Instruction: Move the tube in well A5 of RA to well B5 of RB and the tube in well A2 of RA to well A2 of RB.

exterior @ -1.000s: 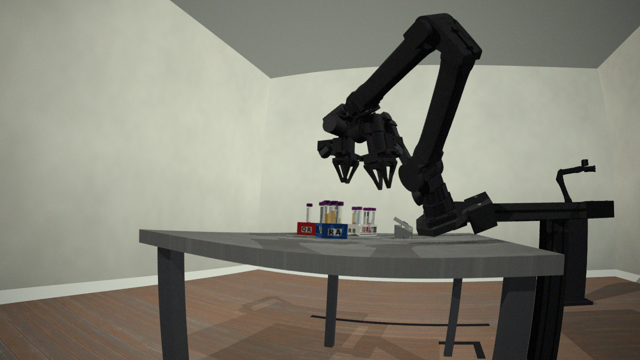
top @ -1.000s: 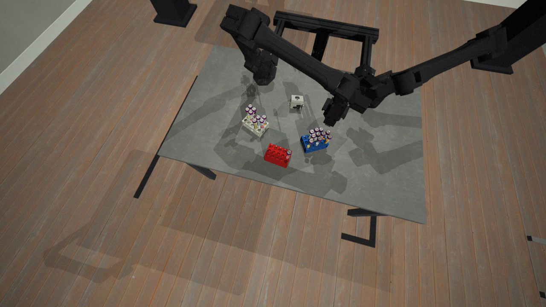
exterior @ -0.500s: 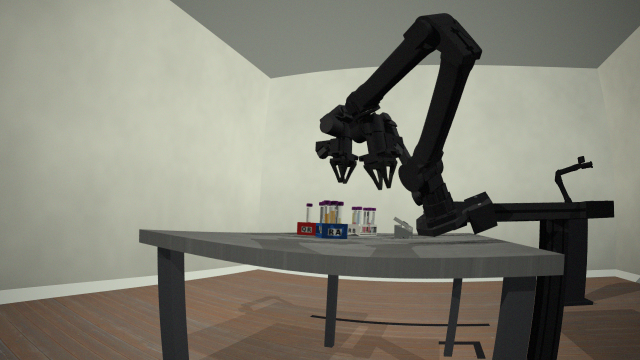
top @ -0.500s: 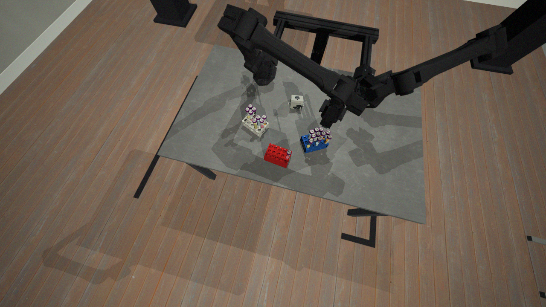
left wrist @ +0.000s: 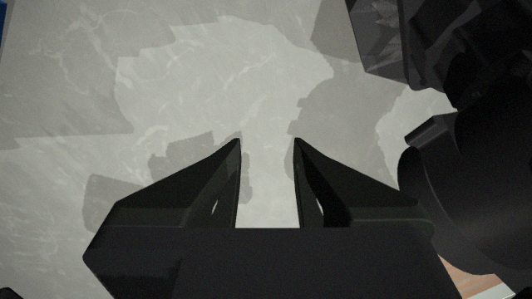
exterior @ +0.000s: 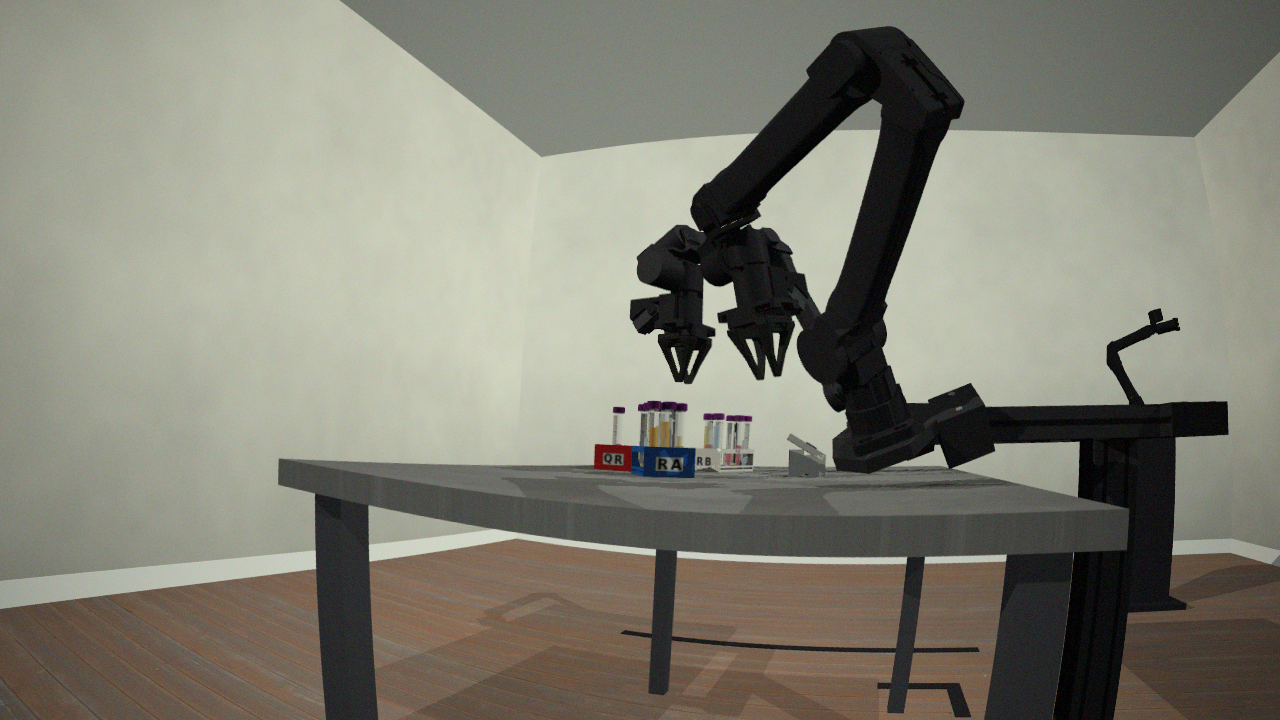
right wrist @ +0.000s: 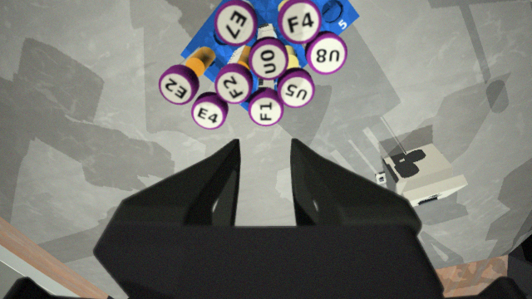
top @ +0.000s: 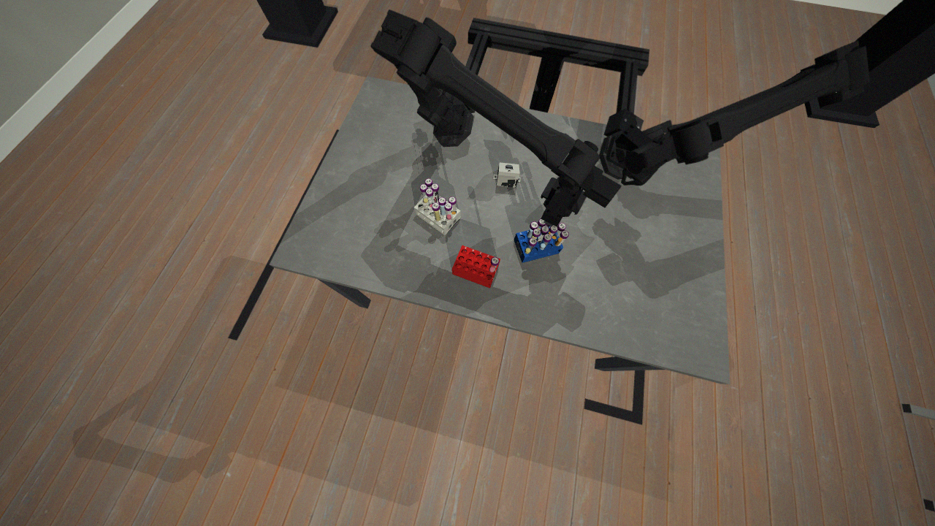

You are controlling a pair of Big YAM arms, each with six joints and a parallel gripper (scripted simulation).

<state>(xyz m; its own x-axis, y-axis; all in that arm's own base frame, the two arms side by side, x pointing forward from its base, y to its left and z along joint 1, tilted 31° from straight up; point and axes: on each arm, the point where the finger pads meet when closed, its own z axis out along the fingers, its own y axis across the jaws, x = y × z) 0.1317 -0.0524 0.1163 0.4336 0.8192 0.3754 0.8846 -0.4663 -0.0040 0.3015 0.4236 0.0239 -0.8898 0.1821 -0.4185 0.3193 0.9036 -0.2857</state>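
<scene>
The right gripper point(top: 553, 214) point(exterior: 686, 380) point(right wrist: 265, 149) and left gripper point(top: 614, 156) point(exterior: 771, 376) point(left wrist: 267, 148) hold nothing, tapered jaws partly spread. The right wrist view alone makes purple caps legible on the tubes point(top: 548, 231) point(exterior: 663, 420) point(right wrist: 268, 58) standing in the blue rack point(top: 538, 253) point(exterior: 663, 462) point(left wrist: 2, 21) point(right wrist: 332, 26); the exterior reveals clear, round walls. Grey, marbled tabletop point(top: 627, 320) point(exterior: 501, 488) point(left wrist: 199, 91) point(right wrist: 125, 166) beneath.
</scene>
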